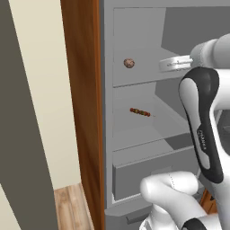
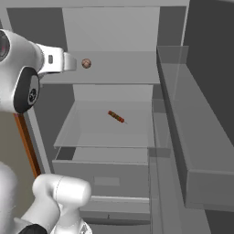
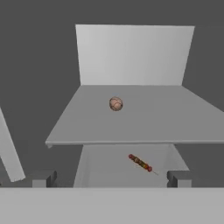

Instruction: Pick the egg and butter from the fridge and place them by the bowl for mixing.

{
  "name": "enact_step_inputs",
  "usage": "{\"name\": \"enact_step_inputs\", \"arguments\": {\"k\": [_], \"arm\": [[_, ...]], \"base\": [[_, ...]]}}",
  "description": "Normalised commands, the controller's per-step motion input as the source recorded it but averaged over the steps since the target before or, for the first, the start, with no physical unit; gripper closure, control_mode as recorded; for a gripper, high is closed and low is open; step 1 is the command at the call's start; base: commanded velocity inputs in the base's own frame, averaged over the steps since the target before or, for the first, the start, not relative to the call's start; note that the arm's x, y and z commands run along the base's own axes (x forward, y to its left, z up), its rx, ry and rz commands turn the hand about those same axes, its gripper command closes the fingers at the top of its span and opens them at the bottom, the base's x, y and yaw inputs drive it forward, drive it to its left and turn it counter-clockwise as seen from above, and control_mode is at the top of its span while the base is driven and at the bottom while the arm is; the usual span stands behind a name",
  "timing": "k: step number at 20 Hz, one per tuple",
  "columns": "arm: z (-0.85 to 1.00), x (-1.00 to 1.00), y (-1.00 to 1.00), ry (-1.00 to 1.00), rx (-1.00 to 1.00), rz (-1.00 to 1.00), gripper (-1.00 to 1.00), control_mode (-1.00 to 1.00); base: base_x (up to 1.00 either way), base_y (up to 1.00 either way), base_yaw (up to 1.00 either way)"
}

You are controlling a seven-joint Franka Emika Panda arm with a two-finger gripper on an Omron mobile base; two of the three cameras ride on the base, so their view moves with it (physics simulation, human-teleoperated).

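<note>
Egg (image 1: 129, 63) sat alone on the upper shelf (image 3: 175, 118) of the open fridge (image 1: 134, 27), a small brownish mottled ball resting toward the left half of that shelf and set back from its front edge; the right base view (image 2: 86, 63) and the hand view (image 3: 116, 104) showed it in the same spot, touching nothing but the shelf. On the shelf below lay a thin skewer (image 1: 140, 112) of red and dark pieces, angled across the middle of that shelf, well apart from the egg and lower in the cabinet. Under that shelf was a grey drawer (image 1: 148, 173), pushed in. The gripper (image 3: 109, 177) was held in front of the fridge at about the height of the upper shelf, pointing in toward the egg but well short of it; its two dark fingertips (image 3: 42, 178) stood wide apart at the bottom of the hand view, with nothing between them. The fridge door (image 2: 201, 137) stood open at the right, its grey shelf bins facing in. A brown wooden panel (image 1: 83, 112) ran up the left side of the fridge, next to a cream wall (image 1: 40, 90).
</note>
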Motion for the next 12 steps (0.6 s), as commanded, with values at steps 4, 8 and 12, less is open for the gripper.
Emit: {"name": "enact_step_inputs", "arguments": {"k": [4,8,12], "arm": [[-0.09,0.68,0.11,0.00,0.00,0.08,-1.00,-1.00],[-0.06,0.65,0.01,0.00,0.00,0.06,-1.00,-1.00],[-0.10,0.46,0.00,0.06,-0.03,0.00,-1.00,-1.00]], "base": [[0.00,0.00,0.00],[0.00,0.00,0.00],[0.00,0.00,0.00]]}}
